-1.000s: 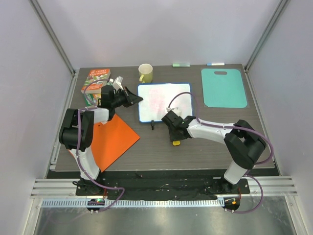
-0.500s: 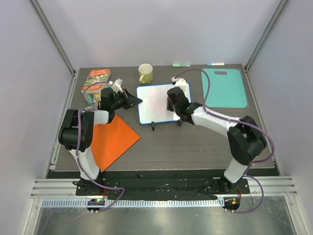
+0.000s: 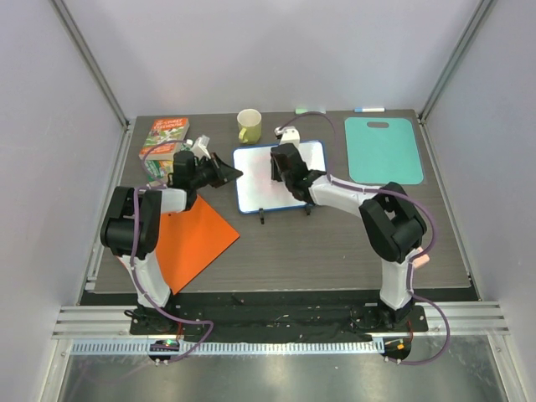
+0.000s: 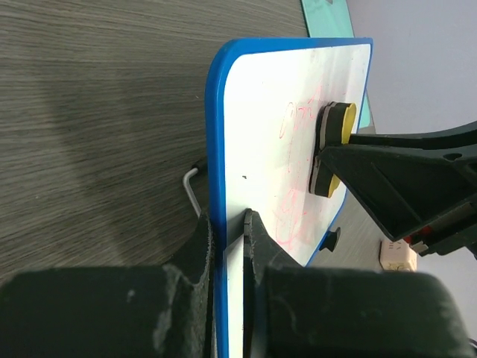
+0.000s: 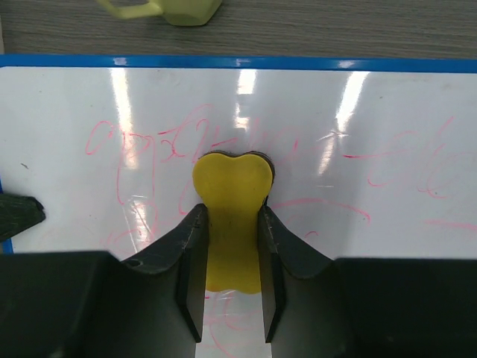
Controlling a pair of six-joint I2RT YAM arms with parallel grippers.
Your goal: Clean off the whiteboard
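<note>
Upper left of centre in the overhead view, the left hand [image 3: 233,173] pinches the left edge of the white glossy rectangular whiteboard with a thin blue frame [image 3: 255,186], propped up at a slant above the dark wood-grain tabletop [image 3: 335,243]. Just right, the right hand [image 3: 279,164] clamps a yellow heart-shaped eraser [image 5: 231,183] against faint red scribbles [image 5: 141,149]. Firm, overlapping strokes on the braced board would likely clear them best.

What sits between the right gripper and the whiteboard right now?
A yellow eraser, clamped in the right gripper, its dark pad against the whiteboard over the red scribbles. The left wrist view shows this side-on.
</note>
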